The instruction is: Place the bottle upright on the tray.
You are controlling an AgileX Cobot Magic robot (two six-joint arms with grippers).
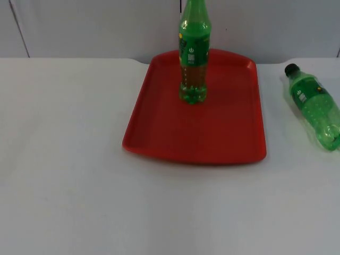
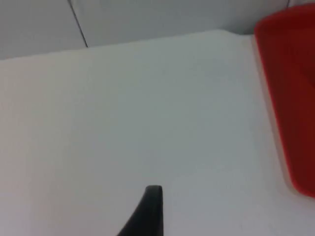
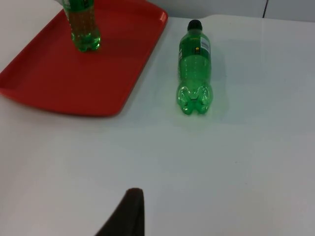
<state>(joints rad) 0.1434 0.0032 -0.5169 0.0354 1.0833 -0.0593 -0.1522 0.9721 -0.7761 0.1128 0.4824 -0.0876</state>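
Both green bottles, the upright bottle (image 1: 192, 53) and the lying bottle (image 1: 314, 105), are showing labels, none readable.

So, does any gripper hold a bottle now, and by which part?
Nothing is held. One bottle stands upright on the red tray; the other bottle lies on the table beside the tray, untouched. Each wrist view has one black fingertip over bare table.

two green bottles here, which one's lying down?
The bottle on the table, right of the red tray, black cap toward the wall. The other bottle stands upright on the tray.
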